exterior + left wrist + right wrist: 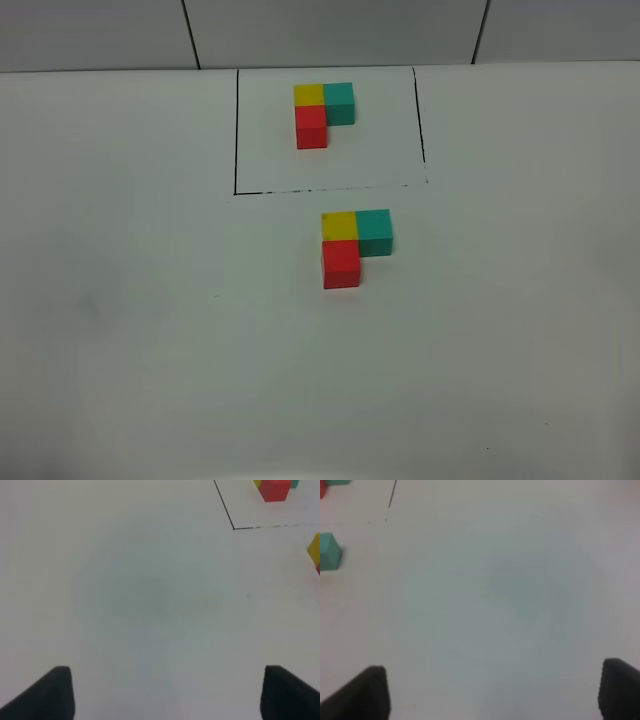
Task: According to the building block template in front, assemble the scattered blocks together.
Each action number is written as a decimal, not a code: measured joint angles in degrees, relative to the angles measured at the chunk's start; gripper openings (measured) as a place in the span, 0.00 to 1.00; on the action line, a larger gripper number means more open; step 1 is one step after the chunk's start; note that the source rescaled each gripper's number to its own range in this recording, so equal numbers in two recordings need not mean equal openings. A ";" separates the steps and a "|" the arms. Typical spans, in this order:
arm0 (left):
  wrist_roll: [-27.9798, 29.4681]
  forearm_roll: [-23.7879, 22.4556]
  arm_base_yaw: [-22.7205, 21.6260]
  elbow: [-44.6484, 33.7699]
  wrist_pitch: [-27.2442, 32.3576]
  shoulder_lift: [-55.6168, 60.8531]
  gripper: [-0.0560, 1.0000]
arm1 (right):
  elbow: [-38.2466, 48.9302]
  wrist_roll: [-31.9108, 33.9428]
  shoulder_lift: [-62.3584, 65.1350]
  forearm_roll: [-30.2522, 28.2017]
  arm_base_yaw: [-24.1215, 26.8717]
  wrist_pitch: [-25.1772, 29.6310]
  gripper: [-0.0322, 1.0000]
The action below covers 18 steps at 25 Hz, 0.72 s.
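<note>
Scattered blocks (pixel 355 245) sit joined in an L on the surface (pixel 130 330) just outside the frame, matching building block template (pixel 323 113); left gripper (pixel 167 692) and right gripper (pixel 495 692) spread wide, empty, clear; assembly looks finished, maybe just verify alignment.

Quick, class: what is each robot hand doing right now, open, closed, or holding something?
Left hand: open, holding nothing, over bare table.
Right hand: open, holding nothing, over bare table.

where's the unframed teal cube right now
In the exterior high view the small matte teal cube sits near the table's middle, just outside the black drawn rectangle, touching the right side of the loose yellow cube.
</note>
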<state>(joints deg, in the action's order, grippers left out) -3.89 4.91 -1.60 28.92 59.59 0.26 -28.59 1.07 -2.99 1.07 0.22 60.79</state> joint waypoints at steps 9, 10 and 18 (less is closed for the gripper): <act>0.00 0.00 0.00 0.00 0.00 0.00 0.72 | 0.00 0.11 0.00 0.00 0.00 0.00 0.71; 0.00 0.00 0.00 0.00 0.00 0.00 0.72 | 0.00 0.11 0.00 0.00 0.00 0.00 0.71; 0.00 0.00 0.00 0.00 0.00 0.00 0.72 | 0.00 0.13 0.00 0.00 0.00 0.00 0.71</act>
<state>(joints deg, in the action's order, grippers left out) -3.89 4.91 -1.60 28.92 59.59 0.26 -28.59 1.20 -2.99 1.07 0.22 60.79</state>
